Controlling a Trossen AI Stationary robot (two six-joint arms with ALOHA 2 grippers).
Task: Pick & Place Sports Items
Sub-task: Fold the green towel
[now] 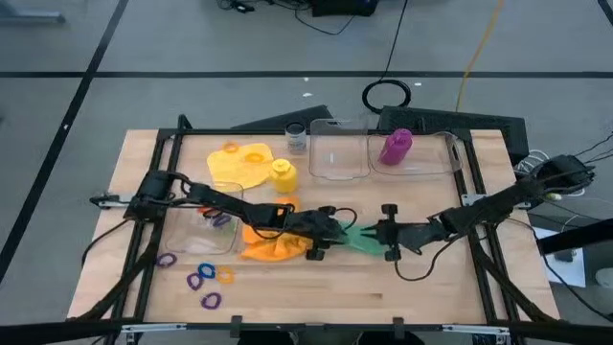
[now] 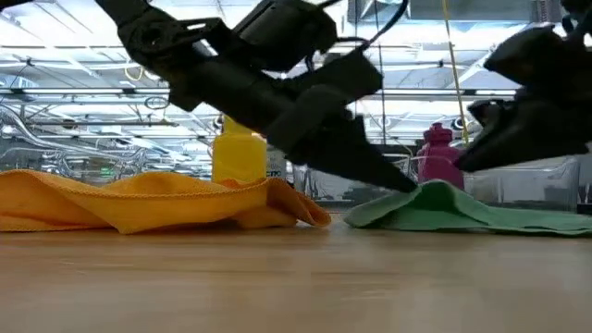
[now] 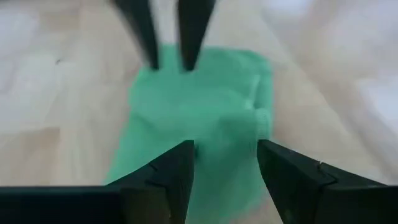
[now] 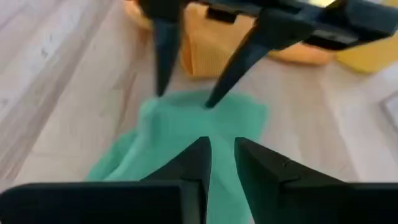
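A green cloth (image 1: 360, 240) lies mid-table between my two grippers, beside an orange cloth (image 1: 266, 247). My left gripper (image 1: 337, 236) reaches in from the table's left. Its fingertips are at the green cloth's end nearest the orange cloth (image 4: 183, 102). My right gripper (image 1: 375, 238) comes from the right and hovers just above the cloth's middle (image 2: 481, 211). Its fingers (image 4: 200, 158) are a little apart, with a clear gap between them and nothing in it. A yellow cloth (image 1: 239, 163) and a yellow bottle (image 1: 283, 174) sit farther back, and a purple bottle (image 1: 395, 147) lies in a clear box. My left gripper has the green cloth's end (image 4: 183, 102) between its two fingertips (image 4: 160, 92), which still stand a little apart. The fingers slant down from the table's left. At the tips the cloth rises in a small hump (image 2: 433, 188); the rest lies flat on the table.
Two clear boxes (image 1: 335, 158) and a small glass jar (image 1: 296, 137) stand along the far edge. Another clear box (image 1: 206, 230) sits under my left arm. Several coloured rings (image 1: 203, 280) lie near the front left. Bare wood (image 1: 383, 297) shows at the front.
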